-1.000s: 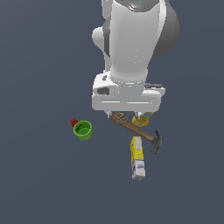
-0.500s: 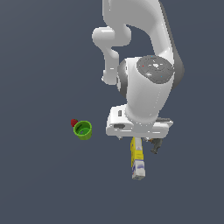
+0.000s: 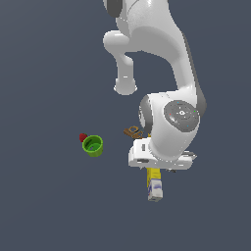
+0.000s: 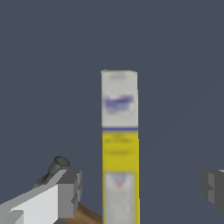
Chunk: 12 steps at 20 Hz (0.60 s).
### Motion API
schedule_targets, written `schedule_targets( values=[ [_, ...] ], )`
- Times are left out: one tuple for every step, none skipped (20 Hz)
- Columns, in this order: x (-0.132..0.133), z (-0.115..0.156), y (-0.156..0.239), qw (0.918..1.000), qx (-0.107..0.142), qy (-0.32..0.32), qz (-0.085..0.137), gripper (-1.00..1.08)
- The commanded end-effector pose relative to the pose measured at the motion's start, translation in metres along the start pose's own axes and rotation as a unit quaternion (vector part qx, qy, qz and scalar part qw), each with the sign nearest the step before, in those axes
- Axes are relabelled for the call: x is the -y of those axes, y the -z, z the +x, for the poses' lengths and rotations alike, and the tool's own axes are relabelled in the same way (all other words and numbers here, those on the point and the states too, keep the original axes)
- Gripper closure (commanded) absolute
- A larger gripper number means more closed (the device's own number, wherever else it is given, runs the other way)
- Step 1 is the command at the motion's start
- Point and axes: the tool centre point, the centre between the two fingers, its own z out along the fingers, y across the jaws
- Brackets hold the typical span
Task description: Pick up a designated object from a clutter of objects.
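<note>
The designated object, a long carton (image 4: 120, 144) with a yellow middle and a white end bearing blue print, lies flat on the dark floor. In the wrist view my gripper (image 4: 140, 190) is open, with one grey finger (image 4: 65, 192) on each side of the carton and wide gaps between. In the exterior view the carton (image 3: 155, 187) sticks out from under my white hand (image 3: 162, 158), which hides its far end. The rest of the clutter of objects lies nearby: a green cup (image 3: 92, 145), a red berry (image 3: 83, 138) and a hammer (image 4: 57, 167).
The hammer's wooden handle (image 3: 132, 131) pokes out beside my wrist in the exterior view; in the wrist view its dark head lies just behind one finger. The cup and berry sit well off to the exterior view's left.
My arm has dropped lower and moved along the carton toward its white end. The hand now covers the hammer and the carton's yellow end. No object has moved.
</note>
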Motion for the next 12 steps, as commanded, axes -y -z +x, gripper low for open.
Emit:
schedule_targets(
  values=[
    [0.004,0.002,-0.01,1.0,0.0,-0.001,0.0,-0.92],
    [0.006,0.003,-0.013,1.0,0.001,-0.001,0.0,-0.92],
    [0.007,0.003,-0.015,1.0,0.001,-0.001,0.0,-0.92],
    [0.007,0.003,-0.017,1.0,0.001,-0.001,0.0,-0.92],
    [0.008,0.003,-0.018,1.0,0.001,-0.001,0.0,-0.92],
    [0.009,0.003,-0.019,1.0,0.001,-0.001,0.0,-0.92],
    [0.008,0.004,-0.019,1.0,0.002,-0.002,0.0,-0.92],
    [0.008,0.003,-0.018,1.0,0.002,-0.001,0.0,-0.92],
    [0.008,0.003,-0.019,1.0,0.002,-0.001,0.0,-0.92],
    [0.008,0.003,-0.02,1.0,0.002,-0.001,0.0,-0.92],
    [0.008,0.003,-0.022,1.0,0.002,-0.001,0.0,-0.92],
    [0.008,0.003,-0.025,1.0,0.002,-0.001,0.0,-0.92]
  ],
)
